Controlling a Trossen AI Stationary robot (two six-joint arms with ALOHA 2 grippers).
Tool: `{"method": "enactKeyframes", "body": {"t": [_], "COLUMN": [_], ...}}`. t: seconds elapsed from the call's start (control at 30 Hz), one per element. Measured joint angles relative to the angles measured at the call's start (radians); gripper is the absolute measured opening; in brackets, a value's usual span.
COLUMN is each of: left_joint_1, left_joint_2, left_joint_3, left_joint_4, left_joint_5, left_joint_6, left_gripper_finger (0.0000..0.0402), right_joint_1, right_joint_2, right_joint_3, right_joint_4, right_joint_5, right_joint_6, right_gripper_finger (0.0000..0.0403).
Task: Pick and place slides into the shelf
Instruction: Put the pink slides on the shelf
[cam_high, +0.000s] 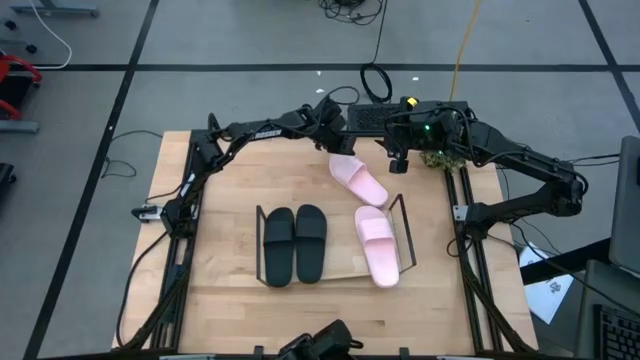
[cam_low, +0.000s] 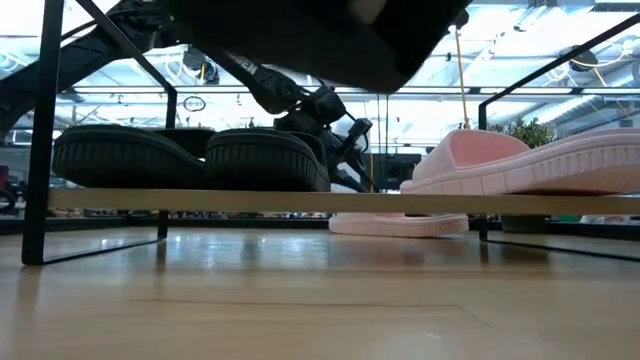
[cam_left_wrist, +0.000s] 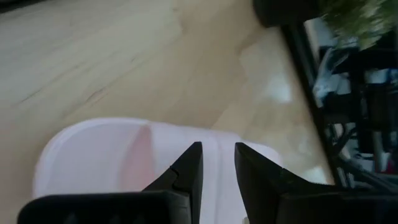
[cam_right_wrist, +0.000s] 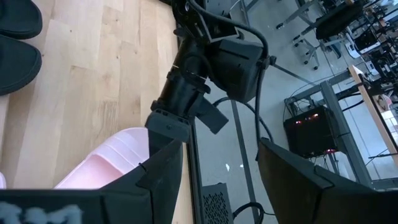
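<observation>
A loose pink slide (cam_high: 358, 180) lies flat on the table just beyond the shelf (cam_high: 340, 268); it also shows low behind the shelf board, pink slide (cam_low: 400, 225). The black pair (cam_high: 295, 245) and the other pink slide (cam_high: 378, 245) rest on the shelf. My left gripper (cam_high: 337, 150) hangs over the loose slide's far end, its fingers a narrow gap apart, left gripper (cam_left_wrist: 217, 163). My right gripper (cam_high: 398, 160) is half open beside the slide toward the table's right, right gripper (cam_right_wrist: 217, 168), and touches nothing. My left gripper comes down slanting from the far side over the loose pink slide's pale strap (cam_left_wrist: 214, 146), fingers (cam_left_wrist: 189, 168) slightly apart. I cannot tell whether the fingertips touch the strap. The slide lies flat on the table.
The shelf has dark wire end frames (cam_high: 405, 235) at both ends. A green plant-like object (cam_high: 437, 158) sits at the table's far right corner beneath the right arm. Bare wood lies left of the shelf and along the near edge.
</observation>
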Motion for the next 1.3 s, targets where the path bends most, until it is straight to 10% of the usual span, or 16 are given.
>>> {"method": "enactKeyframes", "body": {"t": [0.57,1.3], "left_joint_1": [0.158,-0.192], "left_joint_2": [-0.148,-0.872], "left_joint_3": [-0.001,0.001], "left_joint_4": [0.261,0.077], "left_joint_5": [0.218,-0.182], "left_joint_6": [-0.056,0.763], "left_gripper_finger": [0.0088,0.0088], "right_joint_1": [-0.002,-0.002], "right_joint_2": [0.000,0.000], "right_joint_3": [0.000,0.000], "right_joint_4": [-0.015,0.032], "right_joint_5": [0.033,0.027], "right_joint_6": [0.001,0.041], "right_gripper_finger": [0.0196,0.0196]}}
